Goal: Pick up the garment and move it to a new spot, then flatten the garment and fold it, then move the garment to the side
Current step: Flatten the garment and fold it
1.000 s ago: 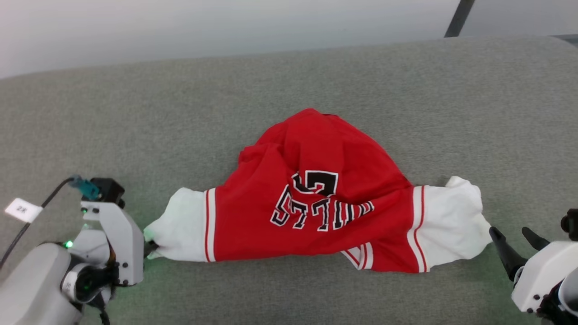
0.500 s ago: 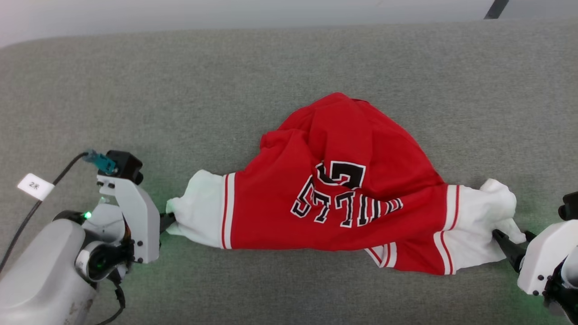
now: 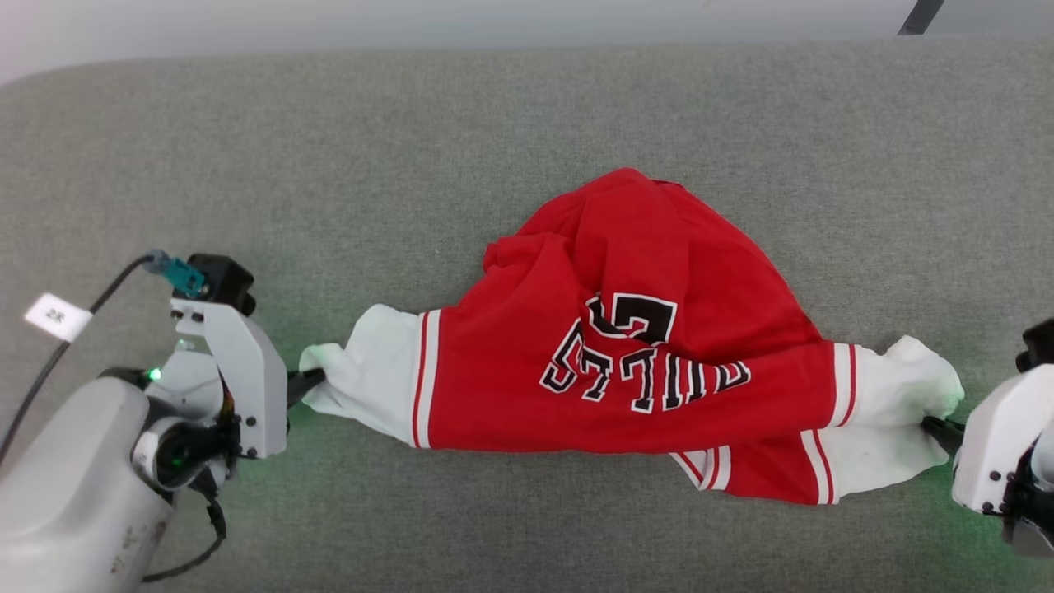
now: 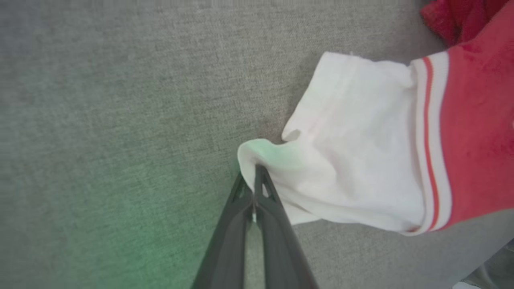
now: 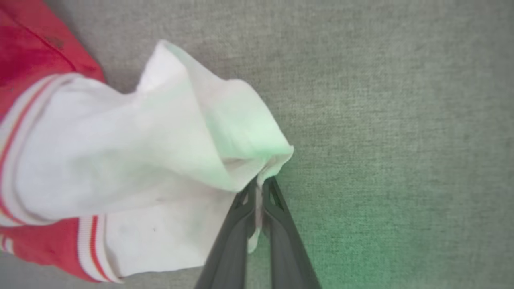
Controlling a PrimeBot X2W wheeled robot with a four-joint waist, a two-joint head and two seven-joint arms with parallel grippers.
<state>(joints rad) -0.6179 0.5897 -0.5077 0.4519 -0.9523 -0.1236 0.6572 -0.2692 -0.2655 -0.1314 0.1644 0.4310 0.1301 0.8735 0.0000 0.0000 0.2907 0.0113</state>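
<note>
We are pinching very little cloth: our left gripper (image 4: 255,170) is clamping its fingers (image 4: 277,241) together on the tip of a white sleeve (image 4: 353,160), and our right gripper (image 5: 260,182) is clamping likewise on the other sleeve (image 5: 160,140) by its corner. The garment (image 3: 626,329) is lying bunched at the middle of the pad (image 3: 412,132), its red body humped toward the pad's far edge. If we are pulling apart too hard, a corner is likely slipping free; if we are lifting unevenly, the hump is probably dragging over the pad and folding under.
</note>
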